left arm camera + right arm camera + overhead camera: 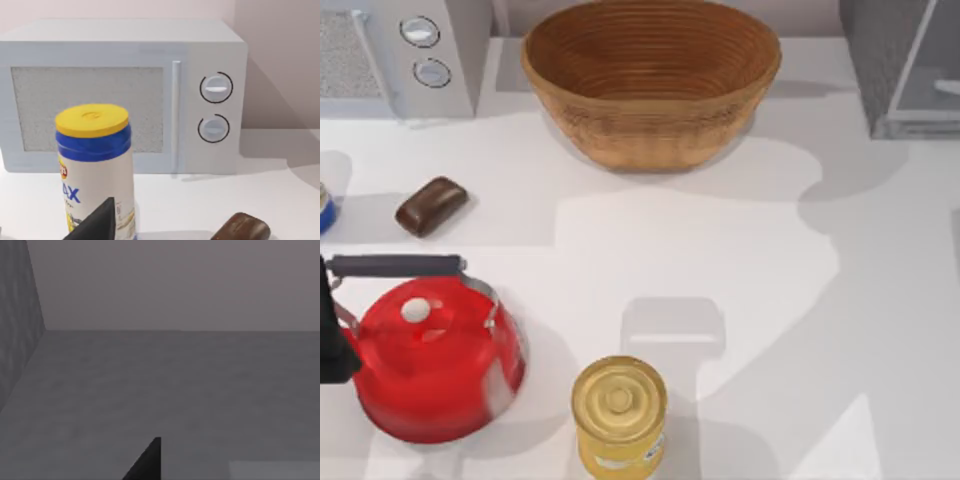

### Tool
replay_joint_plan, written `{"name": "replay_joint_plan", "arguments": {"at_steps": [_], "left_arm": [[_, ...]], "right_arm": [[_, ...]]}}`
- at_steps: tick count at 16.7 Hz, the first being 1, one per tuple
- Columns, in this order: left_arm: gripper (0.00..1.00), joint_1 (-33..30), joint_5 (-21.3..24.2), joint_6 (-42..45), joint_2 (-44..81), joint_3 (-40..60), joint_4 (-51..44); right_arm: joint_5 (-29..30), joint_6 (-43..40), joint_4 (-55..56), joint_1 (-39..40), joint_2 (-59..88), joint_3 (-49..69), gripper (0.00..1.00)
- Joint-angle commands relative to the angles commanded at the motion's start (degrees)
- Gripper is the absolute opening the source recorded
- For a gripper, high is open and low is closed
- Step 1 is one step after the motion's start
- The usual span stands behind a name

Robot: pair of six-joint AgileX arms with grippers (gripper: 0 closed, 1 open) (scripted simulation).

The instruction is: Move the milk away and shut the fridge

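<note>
Fridge (905, 65): top view's far right corner, dark-grey cabinet, pale door panel swung ajar.

Microwave (122, 97): our left wrist view gives its full front, speckled window and two knobs; from above we see one corner.

Wicker basket (651, 78): far centre.

Red kettle (432, 358): near left.

Yellow can (618, 415): near centre.

Chips canister (96, 167): yellow lid, blue band, before the microwave.

Brown bar (431, 205): left.

Right wrist view: grey interior walls.

Our grippers: finger spread, we cannot tell. Milk: we cannot place.

basket (651, 80) left of fridge (900, 65)
</note>
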Motion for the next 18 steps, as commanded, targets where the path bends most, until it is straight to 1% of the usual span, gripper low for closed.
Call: {"name": "replay_joint_plan", "arguments": {"at_steps": [1, 12, 15, 18], "left_arm": [[1.00, 0.0, 0.0, 0.0, 0.0, 0.0, 0.0], [1.00, 0.0, 0.0, 0.0, 0.0, 0.0, 0.0], [1.00, 0.0, 0.0, 0.0, 0.0, 0.0, 0.0], [1.00, 0.0, 0.0, 0.0, 0.0, 0.0, 0.0]], "right_arm": [[0.0, 0.0, 0.0, 0.0, 0.0, 0.0, 1.00], [-0.1, -0.1, -0.3, 0.5, -1.8, -0.9, 1.00], [-0.1, -0.3, -1.9, 1.7, -9.0, -4.5, 1.00], [0.1, -0.6, -4.9, 3.5, -21.5, -10.6, 1.00]]}}
